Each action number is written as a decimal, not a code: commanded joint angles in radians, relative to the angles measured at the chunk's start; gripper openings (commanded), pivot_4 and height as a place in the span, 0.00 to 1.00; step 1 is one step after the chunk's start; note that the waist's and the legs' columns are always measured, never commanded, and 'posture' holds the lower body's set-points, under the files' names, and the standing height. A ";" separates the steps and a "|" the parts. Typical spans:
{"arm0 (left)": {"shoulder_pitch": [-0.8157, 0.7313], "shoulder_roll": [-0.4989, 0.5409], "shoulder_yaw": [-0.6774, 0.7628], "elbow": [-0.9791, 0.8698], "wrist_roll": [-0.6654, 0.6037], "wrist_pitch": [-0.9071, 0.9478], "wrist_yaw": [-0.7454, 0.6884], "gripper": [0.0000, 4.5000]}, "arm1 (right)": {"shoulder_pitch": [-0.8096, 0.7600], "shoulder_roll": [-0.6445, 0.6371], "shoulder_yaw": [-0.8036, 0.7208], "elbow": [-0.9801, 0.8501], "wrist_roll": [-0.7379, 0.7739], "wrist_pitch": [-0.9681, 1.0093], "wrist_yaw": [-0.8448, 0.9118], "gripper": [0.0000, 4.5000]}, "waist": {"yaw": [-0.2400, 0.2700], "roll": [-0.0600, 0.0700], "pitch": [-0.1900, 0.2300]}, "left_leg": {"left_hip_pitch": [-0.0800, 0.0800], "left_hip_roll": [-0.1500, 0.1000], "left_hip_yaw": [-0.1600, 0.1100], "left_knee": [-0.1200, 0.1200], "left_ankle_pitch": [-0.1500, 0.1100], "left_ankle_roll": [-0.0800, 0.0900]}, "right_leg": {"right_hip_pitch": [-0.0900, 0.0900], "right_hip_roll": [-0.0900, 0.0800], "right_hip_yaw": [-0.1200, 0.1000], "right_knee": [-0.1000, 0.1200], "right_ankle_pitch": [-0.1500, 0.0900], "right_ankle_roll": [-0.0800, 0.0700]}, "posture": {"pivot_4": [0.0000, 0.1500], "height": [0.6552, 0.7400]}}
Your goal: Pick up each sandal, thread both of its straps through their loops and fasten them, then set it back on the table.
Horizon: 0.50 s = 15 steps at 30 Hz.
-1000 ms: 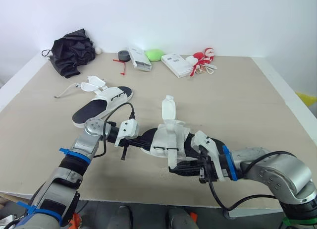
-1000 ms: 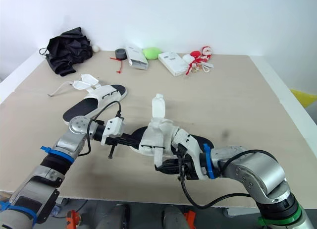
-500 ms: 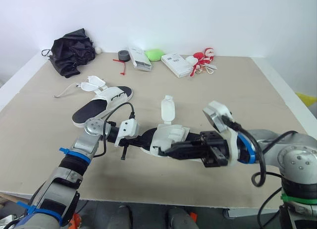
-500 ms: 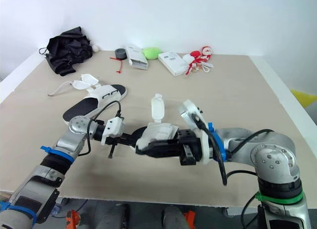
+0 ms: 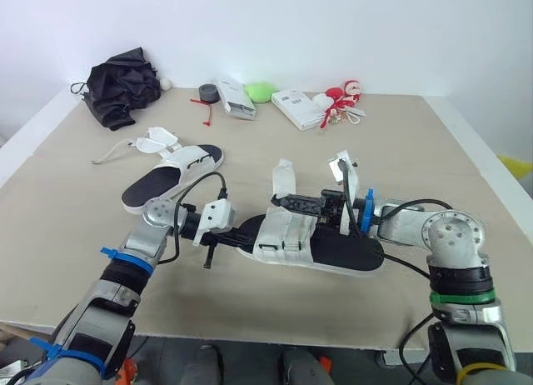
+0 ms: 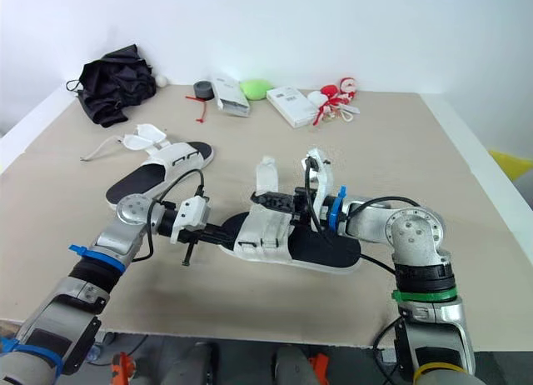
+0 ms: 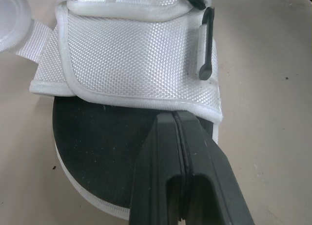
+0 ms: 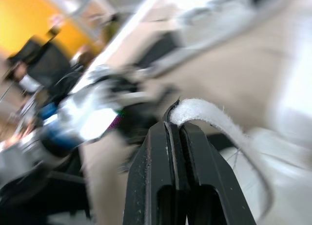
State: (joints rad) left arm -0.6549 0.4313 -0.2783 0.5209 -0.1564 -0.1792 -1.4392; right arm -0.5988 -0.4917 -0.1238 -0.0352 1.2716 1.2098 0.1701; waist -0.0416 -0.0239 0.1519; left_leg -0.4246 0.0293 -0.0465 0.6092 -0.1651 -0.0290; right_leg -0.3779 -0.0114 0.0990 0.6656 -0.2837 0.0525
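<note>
The left gripper has its fingers pressed together, tips over the black sole of the sandal, which lies near the front edge of the table; the right gripper is clamped on the end of a white strap; the second sandal lies on the table's left side.

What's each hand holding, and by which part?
Right hand pinches the white strap of the near sandal at its tip. Left hand is shut on nothing, poised over the footbed.
</note>
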 commanded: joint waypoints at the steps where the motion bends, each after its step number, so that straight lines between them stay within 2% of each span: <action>1: 0.036 0.004 -0.058 0.039 0.069 0.015 -0.003 0.00 | -0.010 0.004 -0.082 0.021 0.004 -0.012 -0.034 0.01 | 0.000 0.000 0.000 | 0.000 0.000 0.000 0.000 0.000 0.000 | 0.000 0.000 0.000 0.000 0.000 0.000 | 1.00 0.98; 9: 0.036 0.007 -0.057 0.038 0.070 0.016 -0.003 0.00 | 0.003 0.038 -0.122 0.127 -0.077 -0.010 -0.124 0.01 | 0.000 0.000 0.000 | 0.000 0.000 0.000 0.000 0.000 0.000 | 0.000 0.000 0.000 0.000 0.000 0.000 | 1.00 0.98; 10: 0.036 0.007 -0.057 0.038 0.070 0.016 -0.002 0.00 | 0.003 0.042 -0.126 0.136 -0.078 -0.003 -0.127 0.13 | 0.000 0.000 0.000 | 0.000 0.000 0.000 0.000 0.000 0.000 | 0.000 0.000 0.000 0.000 0.000 0.000 | 1.00 0.98; 12: 0.037 0.009 -0.056 0.037 0.069 0.016 -0.003 0.00 | 0.007 0.043 -0.115 0.113 -0.085 0.009 -0.119 0.22 | 0.000 0.000 0.000 | 0.000 0.000 0.000 0.000 0.000 0.000 | 0.000 0.000 0.000 0.000 0.000 0.000 | 1.00 0.98; 15: 0.038 0.012 -0.055 0.036 0.069 0.017 -0.004 0.00 | 0.001 0.049 -0.123 0.096 -0.101 0.012 -0.116 0.56 | -0.002 0.001 0.000 | 0.000 0.000 0.000 0.000 0.000 0.000 | 0.000 0.000 0.001 0.000 0.000 0.000 | 1.00 0.98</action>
State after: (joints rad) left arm -0.6544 0.4342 -0.2775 0.5191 -0.1562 -0.1788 -1.4414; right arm -0.5842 -0.4457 -0.2150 0.0835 1.1706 1.2204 0.0563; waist -0.0435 -0.0229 0.1515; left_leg -0.4245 0.0293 -0.0461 0.6085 -0.1651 -0.0288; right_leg -0.3783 -0.0113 0.0996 0.6655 -0.2838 0.0526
